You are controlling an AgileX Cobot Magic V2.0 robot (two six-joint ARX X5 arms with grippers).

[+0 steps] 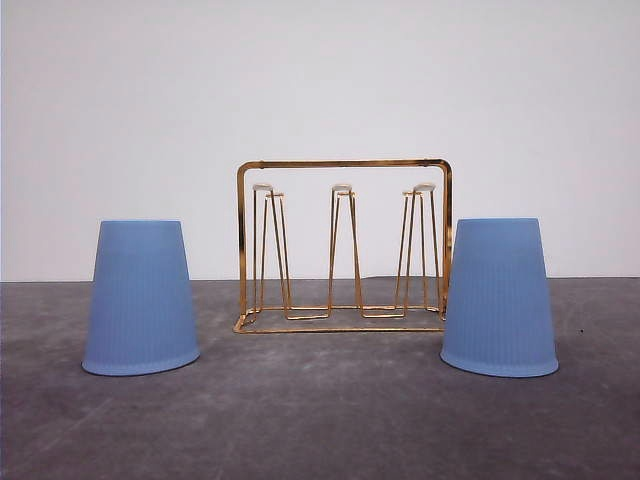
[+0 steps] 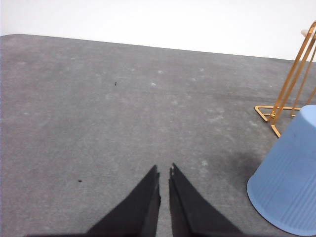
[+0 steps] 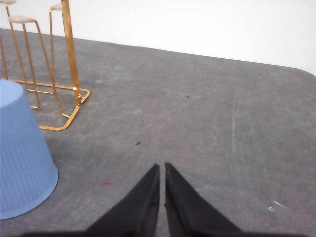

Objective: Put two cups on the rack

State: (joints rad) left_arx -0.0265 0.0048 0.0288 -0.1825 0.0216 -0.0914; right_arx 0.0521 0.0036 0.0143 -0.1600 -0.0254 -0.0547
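Item: rack [image 1: 343, 245]. Gold wire stand, upright at the middle of the grey table [image 1: 320, 420], toward the white back wall [image 1: 320, 80]. Arched rectangular frame, flat base, narrow upright prongs [image 1: 342, 250] with whitish caps; every prong stood bare.

Item: left cup [image 1: 140, 298]. Light blue, finely ribbed, handleless; stood upside down, mouth on the table, to the left of the rack and apart from it. Contents could not be seen.

Item: right cup [image 1: 499, 297]. Same kind, also inverted, just right of the rack's frame and nearer the camera; whether it touched the frame could not be told.

Item: left gripper [image 2: 164, 171]. Black fingers drawn almost together, a thin slit between the tips, holding nothing; over bare table, the left cup off to one side.

Item: right gripper [image 3: 162, 167]. Likewise nearly closed and empty, above bare table, clear of the right cup.
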